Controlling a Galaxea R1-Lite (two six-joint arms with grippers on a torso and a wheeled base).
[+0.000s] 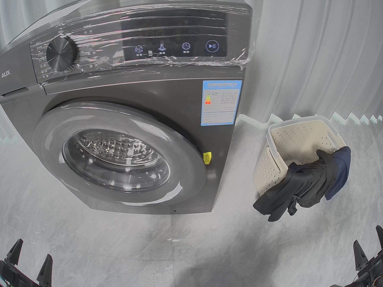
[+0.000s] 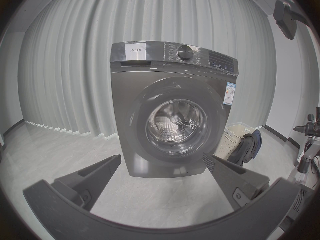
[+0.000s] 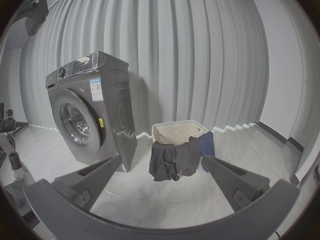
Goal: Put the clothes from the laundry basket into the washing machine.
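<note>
- Head view: the washing machine [image 1: 131, 100] stands on the floor [image 1: 223, 244] at about 11 o'clock from you. Its round door [image 1: 119, 160] is shut, and through the glass you see only bare drum metal.
- The laundry basket [image 1: 279, 140] sits on the floor at about 2 o'clock, just beside the machine's right flank. A black garment [image 1: 303, 186] hangs over its near rim and trails down to the floor. A dark grey garment and a navy one are draped over the rim next to it, at the black one's 3 o'clock.
- Your left hand [image 1: 32, 251] waits low at 7 o'clock and your right hand [image 1: 367, 236] at 5 o'clock. Both are well apart from machine and basket.
- Left wrist view: this hand's fingers [image 2: 96, 174] are spread wide and hold nothing. The hand faces the shut door at 12 o'clock, with open floor between them.
- Right wrist view: this hand's fingers [image 3: 233, 180] are also spread wide and empty. The hand faces the basket and its three hanging garments at 12 o'clock, with the machine off at 10 o'clock. A pleated curtain [image 3: 200, 67] hangs behind both.
- Step in hand, as I judge it: the very start. No clothes are in the drum and the door is not yet open.
- Next move, as I judge it: the door has to be pulled open before anything goes in, and the left hand is better placed for that. The right hand then needs to travel forward and down to pinch the black garment where it folds over the rim.
</note>
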